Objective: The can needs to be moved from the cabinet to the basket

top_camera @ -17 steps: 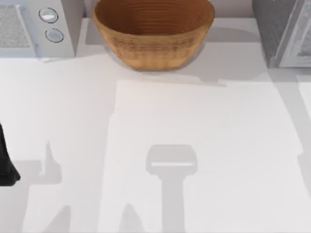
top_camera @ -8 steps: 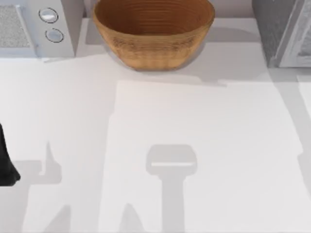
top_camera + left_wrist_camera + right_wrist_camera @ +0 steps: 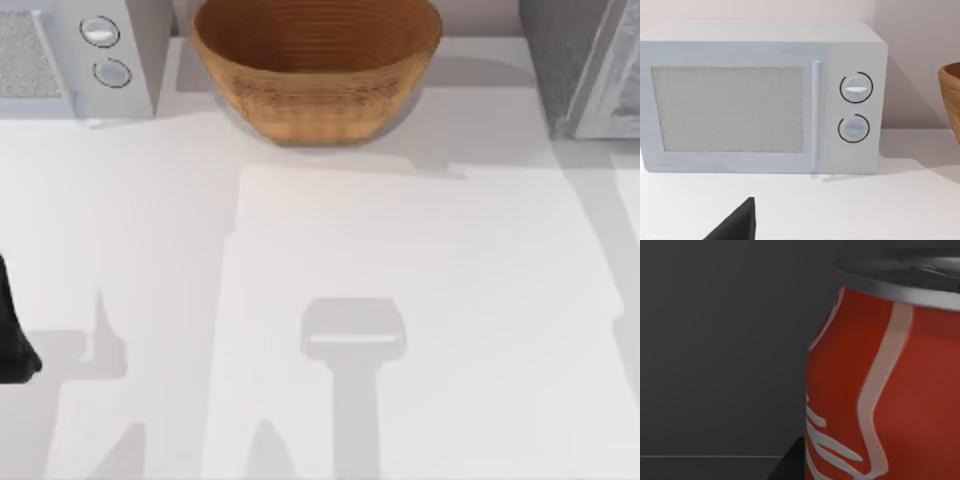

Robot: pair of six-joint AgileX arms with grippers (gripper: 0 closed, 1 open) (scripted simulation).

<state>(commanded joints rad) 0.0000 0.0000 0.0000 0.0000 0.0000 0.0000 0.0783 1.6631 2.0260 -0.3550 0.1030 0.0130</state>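
Observation:
The red can [image 3: 880, 390] with white script and a silver top stands very close in the right wrist view, against the dark grey inside of the cabinet. From above, the cabinet [image 3: 560, 60] is at the back right, with its pale door [image 3: 612, 85] at the table's right edge. The tan wicker basket [image 3: 315, 90] sits at the back centre, and its rim [image 3: 951, 95] also shows in the left wrist view. My right gripper is right at the can, with a dark part of it [image 3: 790, 466] beside the can's base. My left arm [image 3: 8, 335] is parked at the left edge.
A white microwave [image 3: 60, 60] with two round knobs stands at the back left and faces the left wrist camera [image 3: 760, 95]. The white tabletop [image 3: 400, 300] stretches wide in front of the basket, crossed by arm shadows.

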